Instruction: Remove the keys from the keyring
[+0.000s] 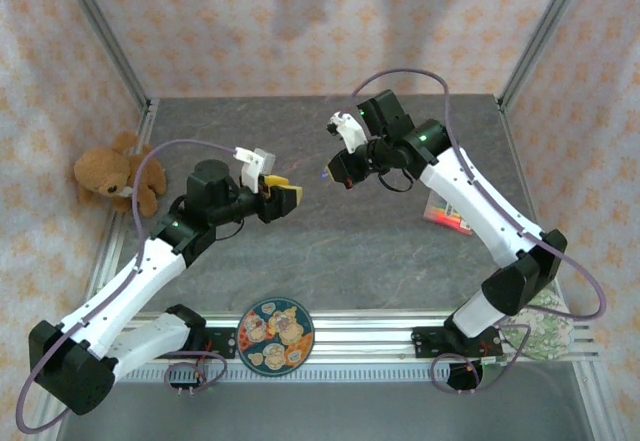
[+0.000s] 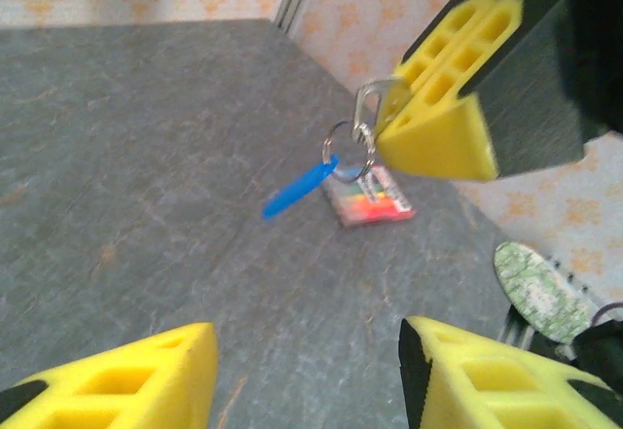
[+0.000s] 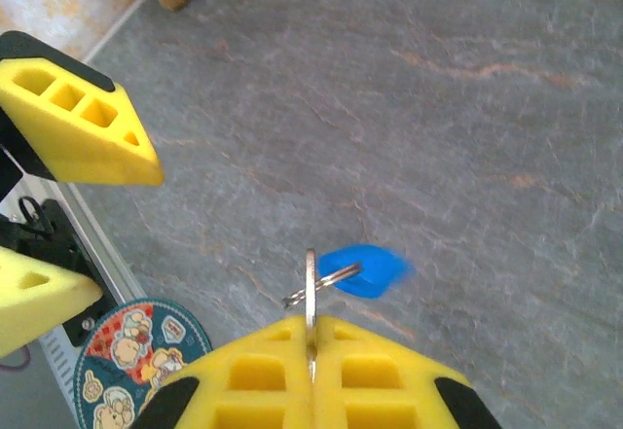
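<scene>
My right gripper (image 3: 311,330) is shut on the thin pale metal key (image 3: 311,288), which sticks out edge-on from between its yellow fingers. The keyring's thin metal ring (image 3: 323,276) is threaded on the key, and its blue tag (image 3: 367,271) hangs from it above the table. In the left wrist view the key (image 2: 367,106), the ring (image 2: 348,149) and the blue tag (image 2: 296,190) dangle off the right finger (image 2: 440,108). My left gripper (image 2: 307,382) is open, with bare table between its fingers, a short way left of the keyring (image 1: 322,173).
A teddy bear (image 1: 110,176) lies at the left wall. A red packet (image 1: 447,216) sits on the grey table under the right arm. A round cartoon coaster (image 1: 275,333) and a green patterned disc (image 1: 545,331) rest at the near edge.
</scene>
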